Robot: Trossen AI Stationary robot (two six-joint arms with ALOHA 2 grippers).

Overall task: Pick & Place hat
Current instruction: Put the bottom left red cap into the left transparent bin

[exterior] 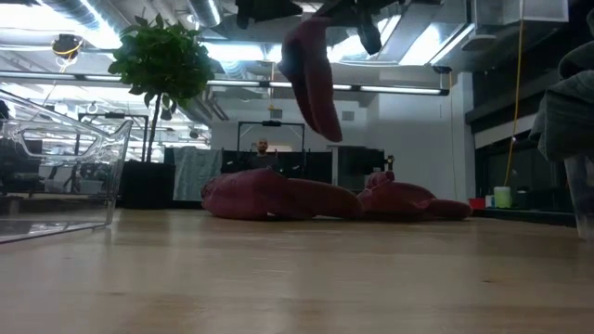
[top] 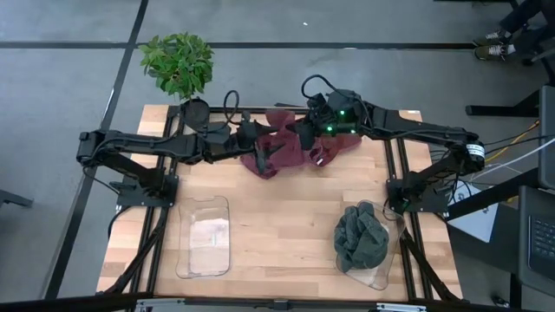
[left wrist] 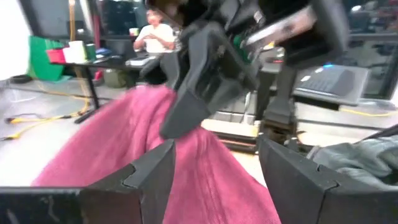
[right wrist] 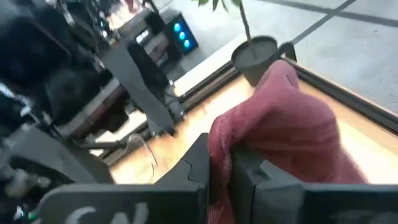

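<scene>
Several maroon hats [top: 290, 154] lie heaped at the table's far middle and show as a low pile [exterior: 306, 199] in the low view. One maroon hat [exterior: 311, 79] hangs above that pile. My right gripper [top: 306, 137] [right wrist: 221, 177] is over the heap and shut on this hat. My left gripper [top: 259, 147] [left wrist: 214, 183] is right beside it, on the heap's left side, and open. Its fingers stand on either side of the hanging maroon cloth [left wrist: 155, 143]. In the left wrist view, the right gripper [left wrist: 202, 81] shows just ahead. My right gripper pinches a bunched fold of the maroon hat [right wrist: 219, 146] between its two fingers. The cloth bulges out past the fingertips [right wrist: 286, 124]. The hat hangs slack below the gripper, and its lower end [exterior: 325, 130] is clear of the pile. My left gripper: the maroon cloth runs between its open fingers [left wrist: 146, 180], and I cannot tell whether they touch it.
A clear bin [top: 205, 236] sits near the table's left near corner. Another clear bin [top: 377, 276] on the right near side holds grey-green hats [top: 360, 238]. A potted plant [top: 179, 65] stands at the far left corner. A person sits in the room beyond [left wrist: 155, 34].
</scene>
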